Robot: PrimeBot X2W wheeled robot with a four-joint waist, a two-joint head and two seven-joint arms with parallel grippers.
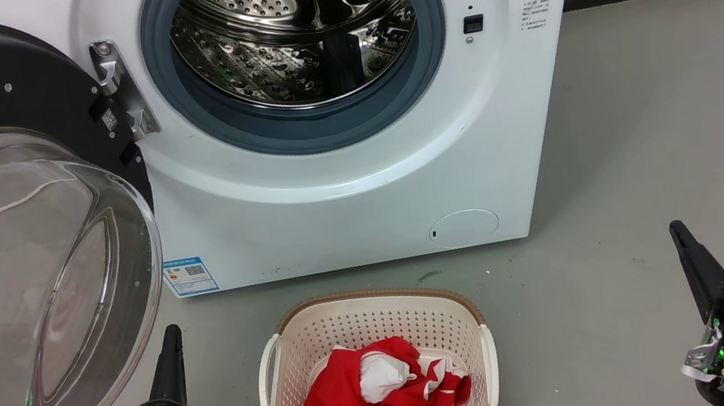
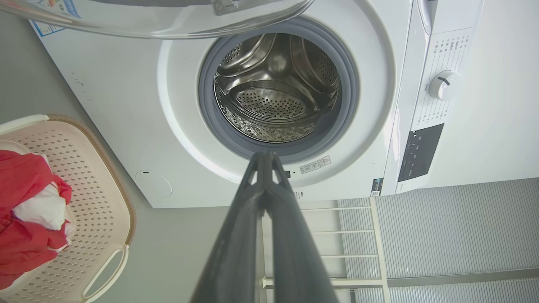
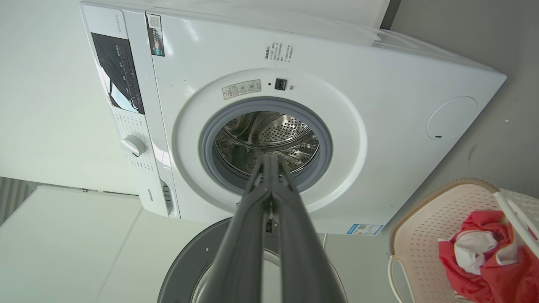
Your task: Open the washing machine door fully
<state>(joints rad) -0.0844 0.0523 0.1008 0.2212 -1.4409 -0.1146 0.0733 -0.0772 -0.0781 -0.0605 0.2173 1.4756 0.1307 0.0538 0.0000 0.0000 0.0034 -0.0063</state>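
- We judge the task all but done: the washing machine door hangs swung wide at the left of the washing machine, drum exposed.
- Door: glossy black ring, clear bulging glass bowl.
- Our left gripper and right gripper are both closed, empty, touching nothing.

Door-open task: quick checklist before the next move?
1. Door swung clear of drum: ok.
2. Door at full swing, against its stop: cannot tell.
3. Left pincer shut, off the door: ok.
4. Right pincer shut, empty: ok.
5. Basket apart from door: ok.
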